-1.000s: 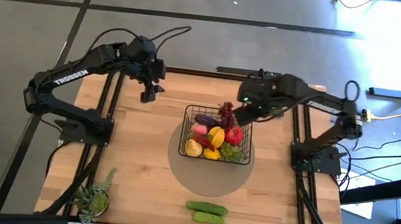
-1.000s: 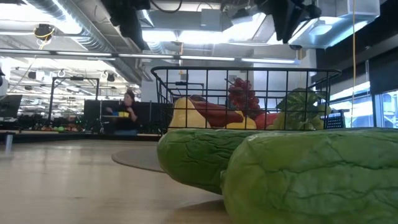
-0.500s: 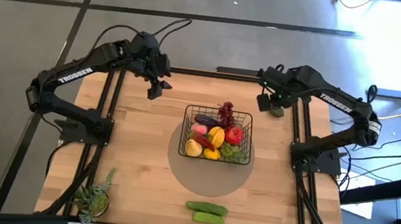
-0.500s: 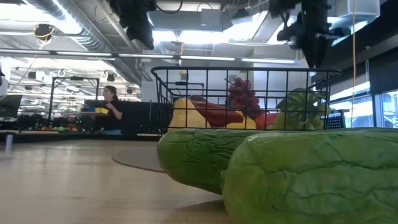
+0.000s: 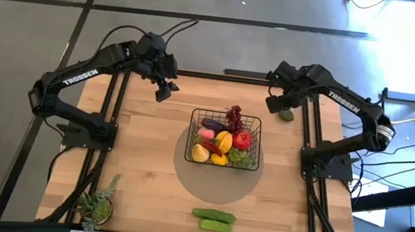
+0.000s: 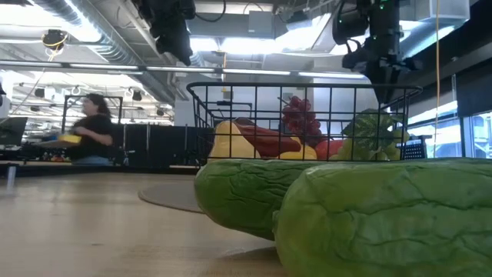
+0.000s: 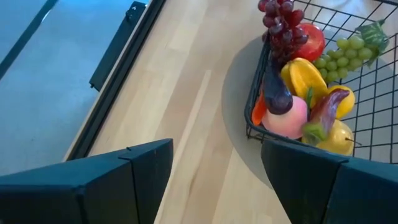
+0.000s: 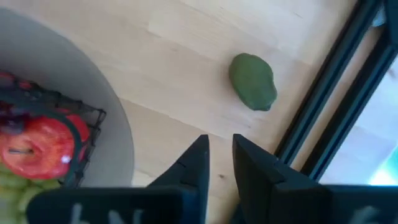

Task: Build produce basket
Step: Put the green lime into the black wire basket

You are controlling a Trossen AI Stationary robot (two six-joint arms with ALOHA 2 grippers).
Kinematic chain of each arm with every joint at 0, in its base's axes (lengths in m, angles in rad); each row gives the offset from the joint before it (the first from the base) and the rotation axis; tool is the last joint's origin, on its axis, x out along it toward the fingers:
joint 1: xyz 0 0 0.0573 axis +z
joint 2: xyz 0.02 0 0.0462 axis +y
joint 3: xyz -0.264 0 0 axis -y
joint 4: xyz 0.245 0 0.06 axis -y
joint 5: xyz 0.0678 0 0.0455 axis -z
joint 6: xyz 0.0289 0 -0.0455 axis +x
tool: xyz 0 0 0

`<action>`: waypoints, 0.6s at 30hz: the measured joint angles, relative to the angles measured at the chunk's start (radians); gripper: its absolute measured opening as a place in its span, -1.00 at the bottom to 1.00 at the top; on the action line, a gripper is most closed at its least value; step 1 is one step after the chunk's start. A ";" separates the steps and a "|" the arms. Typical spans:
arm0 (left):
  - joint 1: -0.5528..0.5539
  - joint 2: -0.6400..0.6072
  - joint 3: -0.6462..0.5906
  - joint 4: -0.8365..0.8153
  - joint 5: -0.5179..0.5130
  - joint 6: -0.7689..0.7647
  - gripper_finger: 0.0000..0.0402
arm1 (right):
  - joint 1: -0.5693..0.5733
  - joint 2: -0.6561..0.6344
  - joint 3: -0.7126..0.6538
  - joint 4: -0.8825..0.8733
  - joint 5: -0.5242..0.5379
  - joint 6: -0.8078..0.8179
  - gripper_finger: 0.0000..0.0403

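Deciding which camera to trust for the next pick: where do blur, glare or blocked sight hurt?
Low view: two cucumbers fill the foreground, soft and hiding most of the table; ceiling lights glare behind the basket; the walking person is motion-blurred. High view: overexposed floor at the top right corner. Right wrist view: the green fruit shows sharp.

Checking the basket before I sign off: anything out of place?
Yes. Two green cucumbers lie on the wooden table outside the black wire-mesh basket, and a small green fruit sits at the table's far right corner.
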 joint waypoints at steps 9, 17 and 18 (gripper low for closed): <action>0.000 0.000 0.000 -0.001 -0.001 0.003 0.16 | -0.029 0.001 0.000 0.021 -0.027 -0.148 -0.51; 0.000 0.000 0.000 -0.002 0.000 0.004 0.16 | -0.028 0.001 0.000 0.028 -0.011 -0.172 -0.22; 0.000 0.000 0.000 -0.001 0.000 0.005 0.16 | -0.028 0.001 0.000 0.030 -0.001 -0.183 -0.18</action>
